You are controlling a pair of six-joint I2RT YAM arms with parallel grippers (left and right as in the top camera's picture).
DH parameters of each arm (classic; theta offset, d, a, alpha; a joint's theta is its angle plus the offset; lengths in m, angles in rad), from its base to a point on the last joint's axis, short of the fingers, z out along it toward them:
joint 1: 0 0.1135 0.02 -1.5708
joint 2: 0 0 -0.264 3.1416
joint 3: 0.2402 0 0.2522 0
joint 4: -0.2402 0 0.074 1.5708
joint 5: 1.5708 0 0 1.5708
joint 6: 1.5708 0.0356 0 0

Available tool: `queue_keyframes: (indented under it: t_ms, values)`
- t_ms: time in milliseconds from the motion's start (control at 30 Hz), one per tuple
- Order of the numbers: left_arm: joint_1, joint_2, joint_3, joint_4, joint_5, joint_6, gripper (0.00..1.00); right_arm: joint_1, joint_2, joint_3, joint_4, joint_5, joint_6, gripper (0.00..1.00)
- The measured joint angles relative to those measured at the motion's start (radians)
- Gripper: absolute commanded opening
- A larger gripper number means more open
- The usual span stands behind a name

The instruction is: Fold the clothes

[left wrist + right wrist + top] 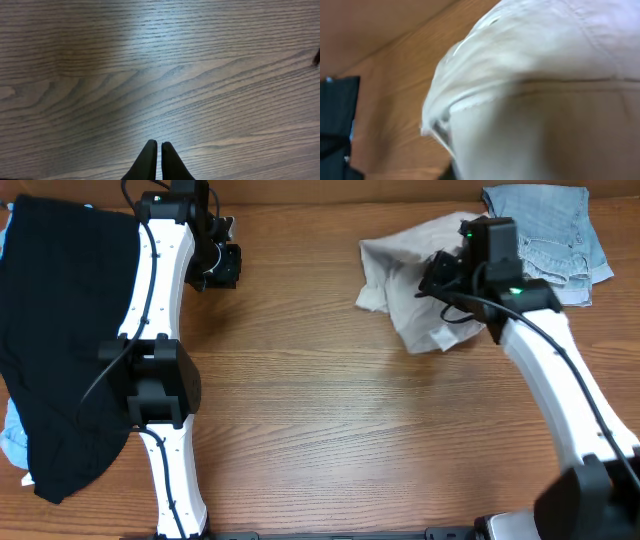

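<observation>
The beige khaki shorts (398, 272) lie bunched at the back right of the table. My right gripper (442, 277) is on them and shut on the fabric. In the right wrist view the blurred beige cloth (545, 100) fills the middle and right of the frame and hides the fingers. The black garment (60, 330) lies spread at the far left, and it also shows in the right wrist view (337, 115). The light-blue denim shorts (550, 230) lie at the back right corner. My left gripper (222, 265) is shut and empty over bare wood (159, 150).
A light-blue cloth (12, 442) peeks out from under the black garment at the left edge. The wooden table (350, 410) spans the view. The left arm's base (224, 535) stands beside the black garment.
</observation>
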Motion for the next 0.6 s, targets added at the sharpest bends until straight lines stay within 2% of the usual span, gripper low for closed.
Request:
queue_keyframes:
  t_ms: [67,100,133,367,600]
  values:
    - [0.000,0.000,0.000,0.000,0.000,0.000,0.08,0.000,-0.004,0.002,-0.043,0.001,0.009,0.92]
    - [0.000,0.000,0.000,0.000,0.000,0.000,0.08,0.000,0.007,0.002,-0.067,0.003,0.019,0.98]
    - [0.000,0.000,0.000,0.000,0.000,0.000,0.08,0.000,0.023,0.000,-0.084,0.003,0.030,1.00]
    - [0.000,0.000,0.000,0.000,0.000,0.000,0.09,0.000,0.167,-0.097,-0.156,-0.021,0.134,1.00]
    - [0.000,0.000,0.000,0.000,0.000,0.000,0.08,-0.041,0.178,-0.201,-0.034,-0.008,0.174,1.00]
